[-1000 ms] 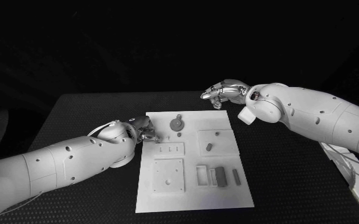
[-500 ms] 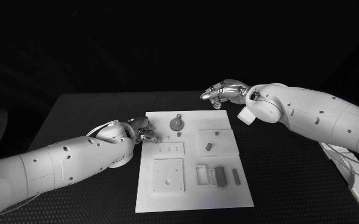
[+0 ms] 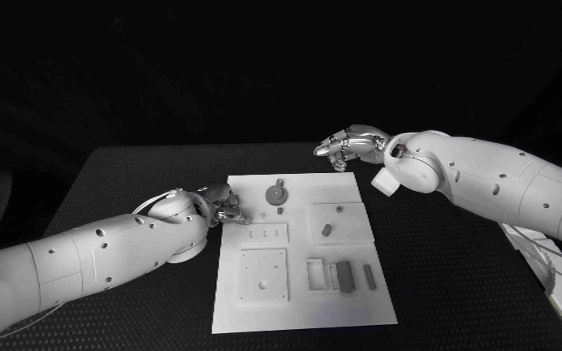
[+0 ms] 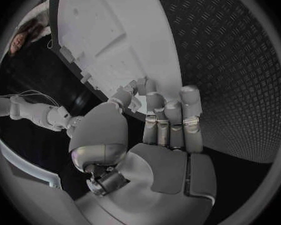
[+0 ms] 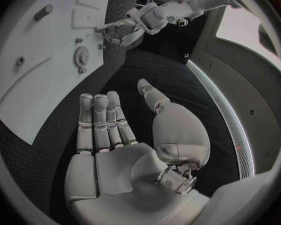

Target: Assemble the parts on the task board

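The white task board (image 3: pixel 352 302) lies in the middle of the black table. On it are a grey gear (image 3: pixel 276 195) near the far edge, a short grey peg (image 3: pixel 328 227) and grey bars (image 3: pixel 343 275) in slots nearer me. My left hand (image 3: pixel 225 206) is at the board's left edge. In the left wrist view its thumb and fingertips (image 4: pixel 145 89) come together on the board (image 4: pixel 115 35); whether they pinch a piece is unclear. My right hand (image 3: pixel 348 146) hovers over the board's far right corner with fingers apart, holding nothing (image 5: pixel 115 135).
Raised white blocks (image 3: pixel 264 274) with holes take up the board's left half. The right wrist view shows the gear (image 5: pixel 82 57), the peg (image 5: pixel 43 11) and my left hand (image 5: pixel 123 31) across the board (image 5: pixel 28 95). Black table surrounds the board.
My left forearm has shifted very slightly; its hand stays at the board's left edge. The right arm has not moved.
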